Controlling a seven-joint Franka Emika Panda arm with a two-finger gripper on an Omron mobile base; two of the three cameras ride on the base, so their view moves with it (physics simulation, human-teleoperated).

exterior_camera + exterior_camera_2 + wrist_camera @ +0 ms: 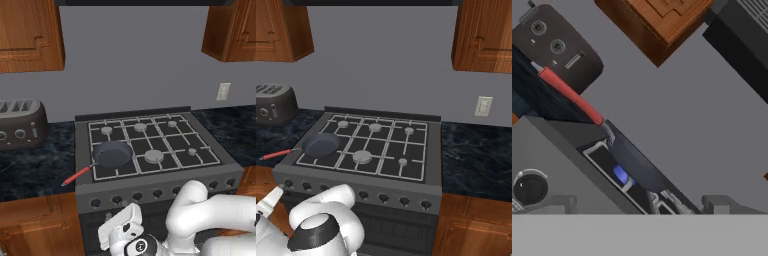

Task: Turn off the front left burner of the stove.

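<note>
The dark grey stove (pixel 82 150) fills the counter's middle, with a row of small black knobs (pixel 116 199) along its front panel. A dark frying pan (pixel 113 153) with a red handle (pixel 76 176) sits on the front left burner. In the hand view a small blue flame (pixel 621 174) shows under the pan (pixel 637 162). My gripper (pixel 643 205) is open, fingertips wide apart, nothing between them. Its white hand (pixel 121 227) hangs low in front of the panel, just below the leftmost knobs. One black knob (pixel 530 187) sits close at the hand view's lower left.
A dark grey toaster (pixel 20 124) stands on the black counter left of the stove. Wooden cabinets hang above at both sides (pixel 30 35) and sit below the counter (pixel 40 225). A wall outlet (pixel 223 91) is at the right.
</note>
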